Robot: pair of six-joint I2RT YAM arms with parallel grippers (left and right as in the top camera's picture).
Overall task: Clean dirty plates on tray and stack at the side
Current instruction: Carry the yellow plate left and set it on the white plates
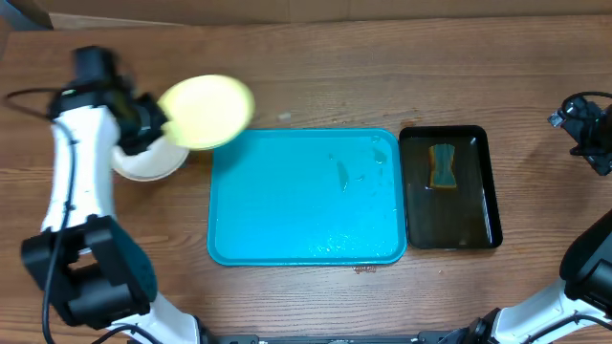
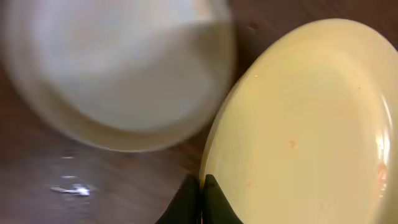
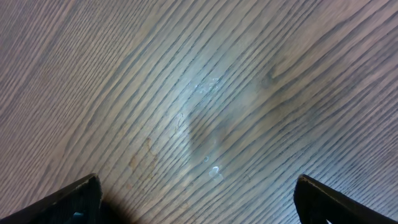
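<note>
Blue tray (image 1: 287, 210): no plates in it, just a film of water w/ a few small dark specks near the middle. Narrow black tray (image 1: 469, 215) sits just right of it, holding dark liquid and one sponge (image 1: 443, 166), long axis running far-to-near.

My left hand (image 2: 202, 196) is pinched tight on the rim of the yellow-green plate (image 2: 305, 124). That plate is off the tray, by its far-left corner, face turned up to the overhead cam and a bit tilted; it's round, so no long axis. Faint orange flecks show on its face. Can't tell if it touches the surface (image 1: 382, 76).

White plate (image 1: 148, 162) lies on the surface left of the tray, partly under my left arm. It's blurred in the wrist view and half covered from above, so I can't tell if it's one plate or two stacked.

My right hand (image 3: 196, 193) is spread wide w/ nothing in it, over wet-marked wood at the far right, partly cut off in the overhead view.
</note>
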